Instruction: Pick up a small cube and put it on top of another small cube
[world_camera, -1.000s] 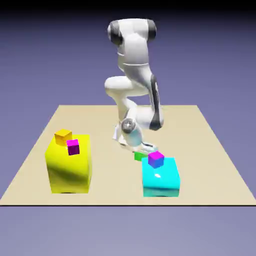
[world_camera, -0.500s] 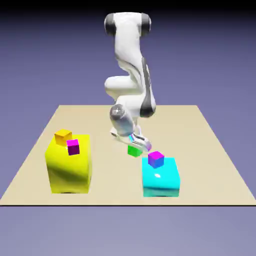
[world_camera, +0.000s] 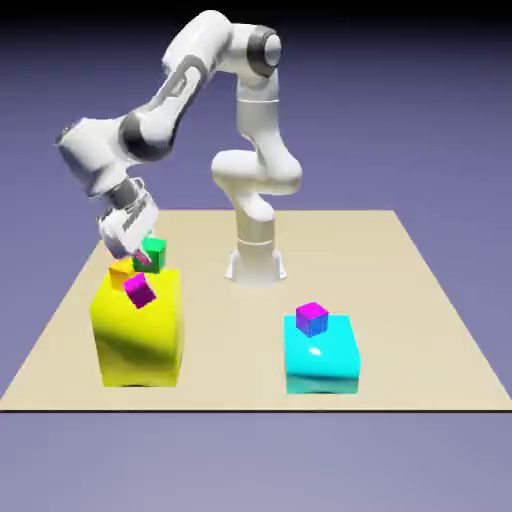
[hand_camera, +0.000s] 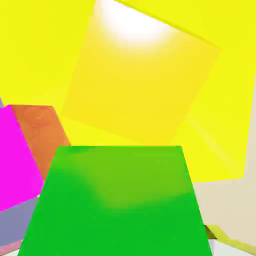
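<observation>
Gripper (world_camera: 143, 250) clamped on the small green cube (world_camera: 153, 249), held over the yellow block (world_camera: 138, 330), at about 1 o'clock from the orange cube (world_camera: 123, 270). Hand view: green cube (hand_camera: 117, 200) fills the lower frame; fingertips hidden. Contact with the orange cube (hand_camera: 40, 132) cannot be judged.

No readable txt, labels, brand marks or nos. anywhere in either view; all surfaces are plain colour.

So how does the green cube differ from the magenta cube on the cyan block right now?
The green cube is held in the gripper above the yellow block; the magenta cube rests free on the cyan block. Green hangs by the exterior view's left, magenta sits toward its right. Both are small cubes of similar size.
</observation>
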